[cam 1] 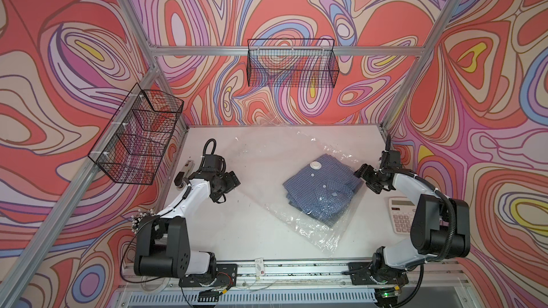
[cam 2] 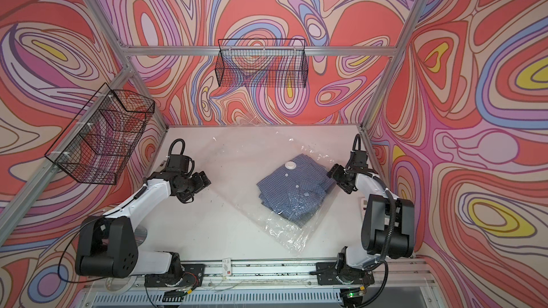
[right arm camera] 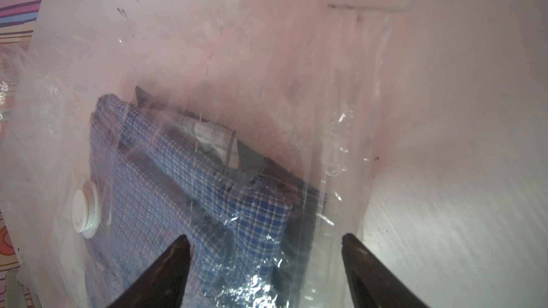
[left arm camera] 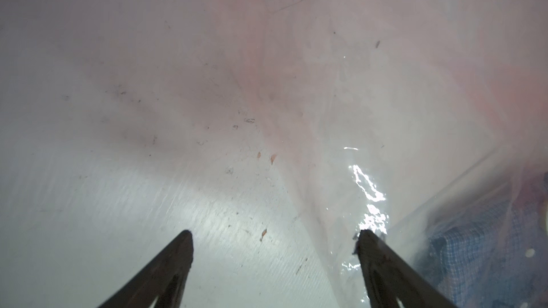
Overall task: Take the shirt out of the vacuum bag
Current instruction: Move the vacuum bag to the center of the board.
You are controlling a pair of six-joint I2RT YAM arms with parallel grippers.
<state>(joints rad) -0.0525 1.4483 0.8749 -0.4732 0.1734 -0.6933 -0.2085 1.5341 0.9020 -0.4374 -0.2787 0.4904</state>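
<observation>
**Tools both spread wide, shirt inside the bag**

Left tool (left arm camera: 274, 234) stands with its jaws far apart and nothing between them. One fingertip (left arm camera: 369, 242) sits at the margin of the vacuum bag (cam 1: 308, 220), and whether it touches the plastic cannot be told. The other fingertip hangs over bare counter (cam 1: 237, 226).

Right tool (right arm camera: 265, 237) is likewise wide apart and grips nothing. One of its fingertips (right arm camera: 178, 250) lies over a corner of the shirt (cam 1: 320, 185). The other is over the clear strip of bag just past the shirt's edge. Contact with the plastic cannot be told.

The shirt is blue checked and folded. It lies flat inside the bag on the counter, with the round white valve (cam 1: 315, 166) over its far corner.

Loose, empty plastic spreads well beyond the shirt on the far side, where a bag corner reaches the back wall. It also spreads on the near side, towards the front rail.

On the left tool's side of the shirt, past the bag's edge, a wide stretch of counter is bare. On the right tool's side of the shirt, room is tighter. A white calculator (cam 1: 398, 214) lies near the bag's edge, partly under the right arm.
</observation>
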